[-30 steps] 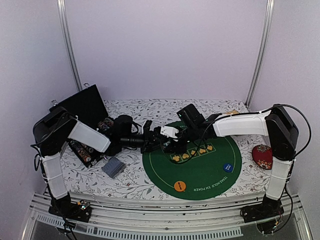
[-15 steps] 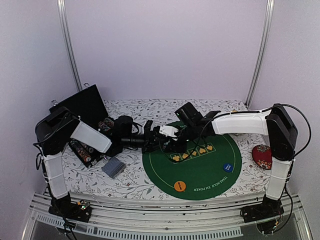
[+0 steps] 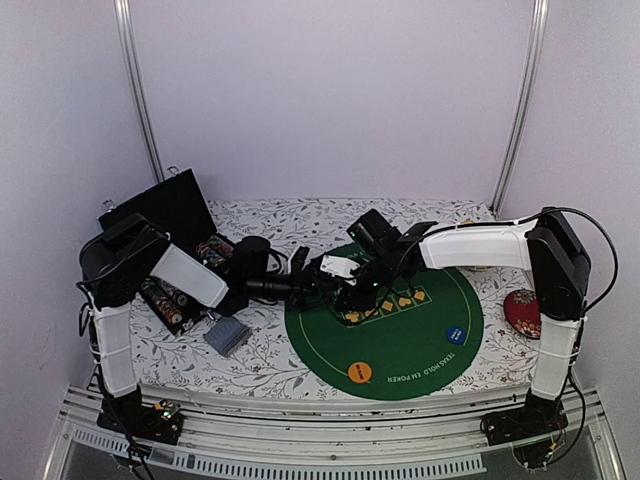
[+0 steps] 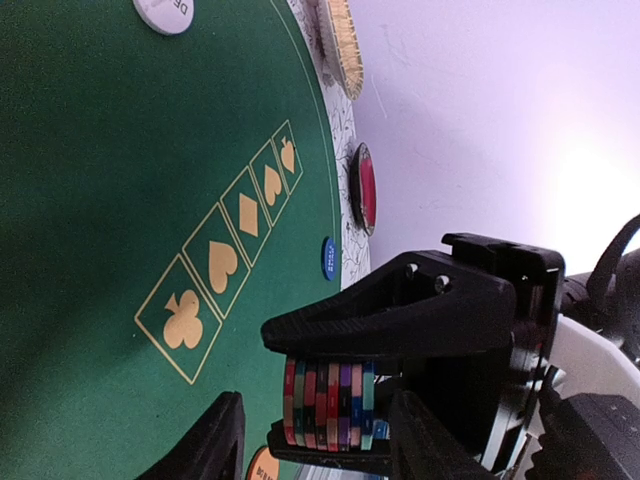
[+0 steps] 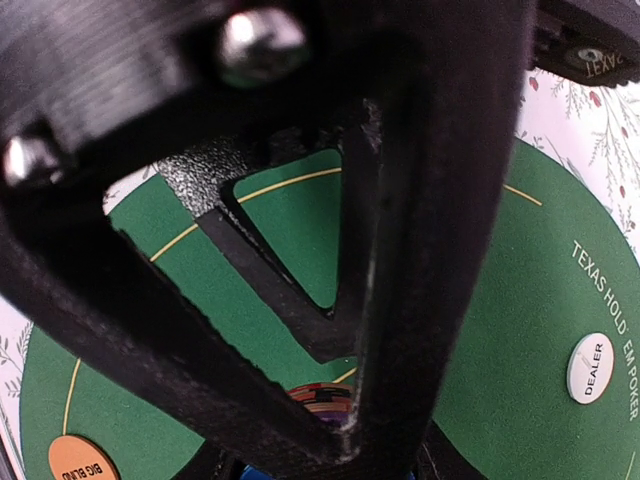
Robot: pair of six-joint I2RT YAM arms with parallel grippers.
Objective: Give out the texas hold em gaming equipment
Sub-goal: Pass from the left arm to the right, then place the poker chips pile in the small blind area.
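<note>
A hand-over of the chip stack (image 4: pixel 327 404) is in progress above the left part of the green mat (image 4: pixel 110 170). The stack is clamped across its flat faces by the right claw (image 3: pixel 348 282), while the left claw (image 4: pixel 318 430) is released, with its fingers standing apart on either side. Next, the stack is judged to need drawing straight out between those fingers, without being knocked, and carrying to a place on the mat. Compared with a second ago, the left claw has been loosened, the right claw tightened, and the two brought closer together.

White left arm (image 3: pixel 185 272), white right arm (image 3: pixel 470 245), black cables (image 3: pixel 601 262), black right pincer (image 5: pixel 330 402), 2 silver screws (image 5: pixel 250 36)
</note>
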